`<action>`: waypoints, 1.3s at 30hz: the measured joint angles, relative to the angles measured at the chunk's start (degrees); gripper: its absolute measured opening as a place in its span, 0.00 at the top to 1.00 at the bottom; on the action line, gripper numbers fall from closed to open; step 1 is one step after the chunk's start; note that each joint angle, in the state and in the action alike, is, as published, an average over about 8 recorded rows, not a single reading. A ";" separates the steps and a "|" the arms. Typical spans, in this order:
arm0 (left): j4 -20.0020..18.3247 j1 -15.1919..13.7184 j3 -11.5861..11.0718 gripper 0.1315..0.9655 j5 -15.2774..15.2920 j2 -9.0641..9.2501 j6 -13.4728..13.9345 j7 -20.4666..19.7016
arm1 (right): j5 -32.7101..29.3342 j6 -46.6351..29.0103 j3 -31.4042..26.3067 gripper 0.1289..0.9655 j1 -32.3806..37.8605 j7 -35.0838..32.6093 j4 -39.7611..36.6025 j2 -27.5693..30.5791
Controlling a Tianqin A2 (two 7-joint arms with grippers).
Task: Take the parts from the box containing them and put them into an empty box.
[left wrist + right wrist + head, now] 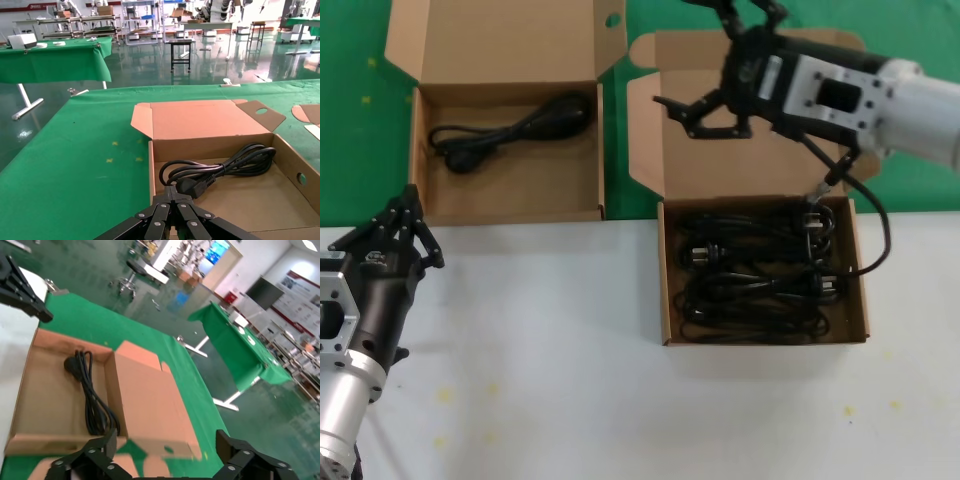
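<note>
The box containing the parts (665, 290), with the rounded-wing lid (740, 170), stands at the right and holds several black power cords (760, 275). The other box (416, 150), with the plain lid and a corner hole (611, 18), stands at the back left and holds one coiled cord (510, 130), which also shows in the left wrist view (220, 167) and the right wrist view (90, 395). My right gripper (690, 55) is open and empty, raised over the rounded-wing lid and facing the left box. My left gripper (412, 195) is shut and empty, just in front of the left box's near corner.
The boxes straddle the line between green cloth (350, 100) at the back and white table (570, 380) in front. My right arm's own black cable (875, 235) hangs over the right box's far corner. Other green tables and shelving stand far behind (50, 55).
</note>
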 joint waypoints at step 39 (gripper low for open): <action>0.00 0.00 0.00 0.49 -0.01 0.00 0.00 0.00 | 11.84 16.55 9.74 0.00 -21.75 3.43 5.38 -2.19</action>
